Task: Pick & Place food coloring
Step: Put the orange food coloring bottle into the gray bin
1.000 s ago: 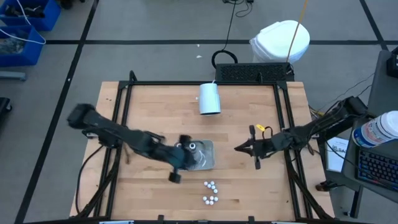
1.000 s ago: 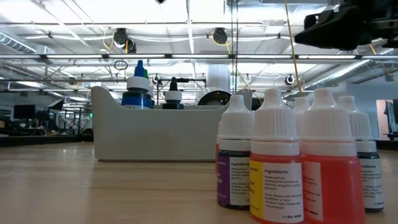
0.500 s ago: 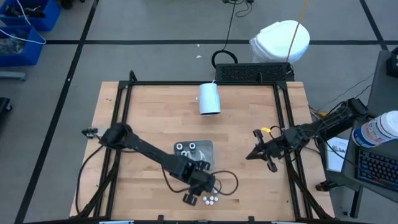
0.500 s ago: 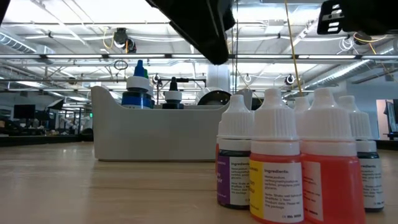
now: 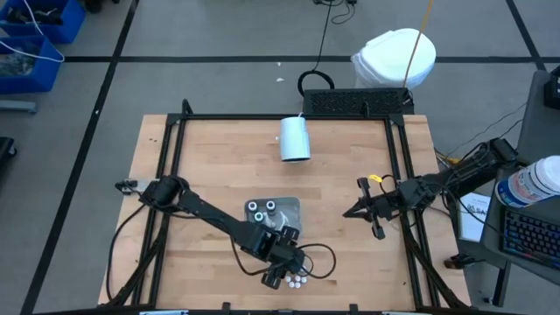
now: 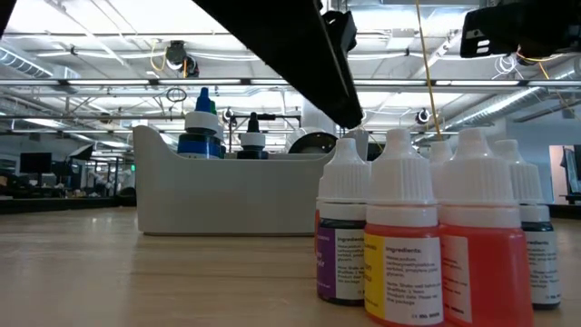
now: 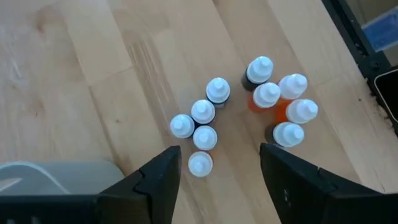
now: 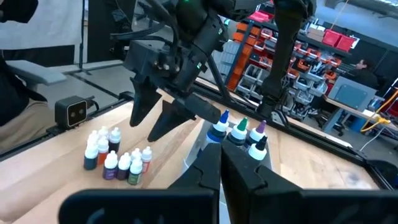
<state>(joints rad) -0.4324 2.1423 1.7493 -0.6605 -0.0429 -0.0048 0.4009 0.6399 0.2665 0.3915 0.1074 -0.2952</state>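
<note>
Left tool (image 5: pixel 278 278) partly open, empty, low centre of the high view, poised over bottles (image 7: pixel 202 134). Right tool (image 5: pixel 350 211) shut, idle at right. Counter (image 5: pixel 219 166) bearing tray (image 5: pixel 289 210) with few larger bottles inside. Most small ones clustered outside, not yet picked; task barely begun.

My table (image 5: pixel 210 157) is a pale wood-plank top inside a black frame. A white cup (image 5: pixel 295 138) lies near its far edge. A grey tray (image 5: pixel 291 210) sits around the middle. Just beside the tray, towards the near edge, small white-capped bottles (image 7: pixel 202 134) stand in two tight clusters.
</note>
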